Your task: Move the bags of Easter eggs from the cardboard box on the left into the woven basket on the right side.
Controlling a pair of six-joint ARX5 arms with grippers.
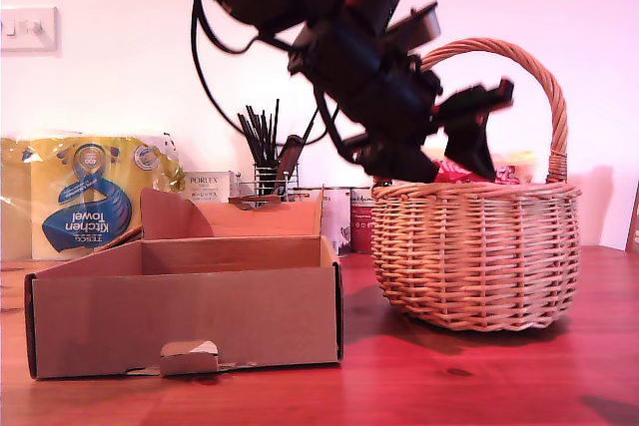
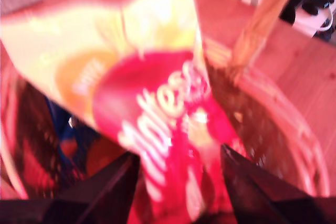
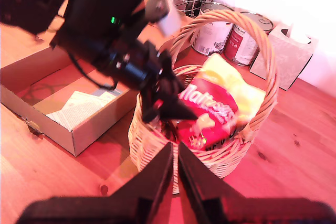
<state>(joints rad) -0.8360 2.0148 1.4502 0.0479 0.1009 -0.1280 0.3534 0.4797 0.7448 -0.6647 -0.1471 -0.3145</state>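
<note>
My first gripper (image 2: 181, 182) hangs open over the woven basket (image 1: 477, 251), its fingers (image 2: 118, 187) spread wide. A glossy cream-yellow and red Maltesers bag (image 2: 157, 103) lies blurred between and beyond them, resting on top of the basket's contents (image 3: 215, 108). Its red and cream edge (image 1: 519, 169) peeks over the rim in the exterior view. Something dark blue (image 2: 58, 121) shows deeper inside. The cardboard box (image 1: 190, 311) stands at the exterior view's left; inside it I see only a white sheet (image 3: 79, 109). My second gripper (image 3: 175, 156) is shut and empty, in front of the basket.
Behind the box stand a yellow kitchen-towel pack (image 1: 90, 197), a white Porlex carton (image 1: 205, 185) and a wire utensil holder (image 1: 270, 179). Two tins (image 3: 218, 30) and a grey patterned box (image 3: 283, 56) sit behind the basket. The basket's arched handle (image 1: 544, 87) rises beside my first gripper (image 1: 449, 162).
</note>
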